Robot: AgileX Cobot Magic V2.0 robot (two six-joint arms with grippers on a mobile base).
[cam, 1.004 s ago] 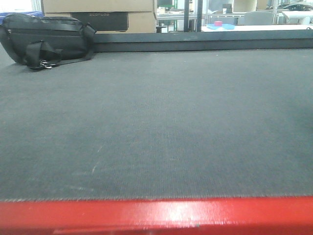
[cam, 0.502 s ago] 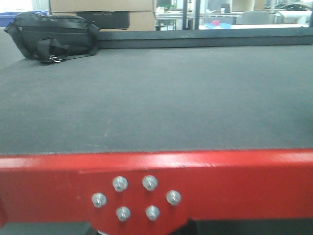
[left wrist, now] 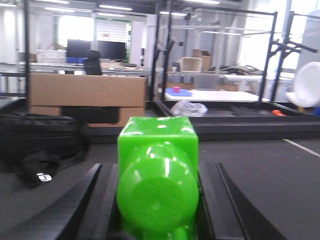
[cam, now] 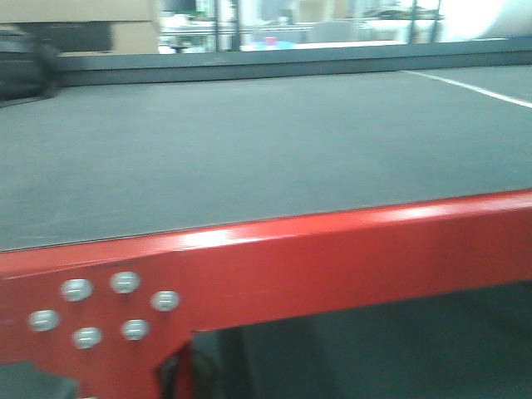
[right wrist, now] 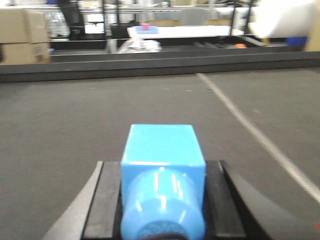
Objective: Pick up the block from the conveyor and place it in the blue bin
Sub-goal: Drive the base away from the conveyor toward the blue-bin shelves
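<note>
The green block (left wrist: 158,175) sat pinched between the black fingers (left wrist: 97,200) of my left pincer (left wrist: 158,167). My right pincer (right wrist: 161,162) was pressed likewise on a blue block (right wrist: 162,182). Under and ahead of both stretched the conveyor (cam: 249,158) and its grey matting. A black bag (left wrist: 40,140) lay ahead of the left pincer, off to its left, with a cardboard box (left wrist: 87,92) behind it. A white line (right wrist: 250,125) ran ahead of the right pincer on its right side. I judged the grabbing done and the carry under way. No blue bin showed plainly, so the next move called for finding it, bringing a block above it and only then spreading the fingers.
</note>
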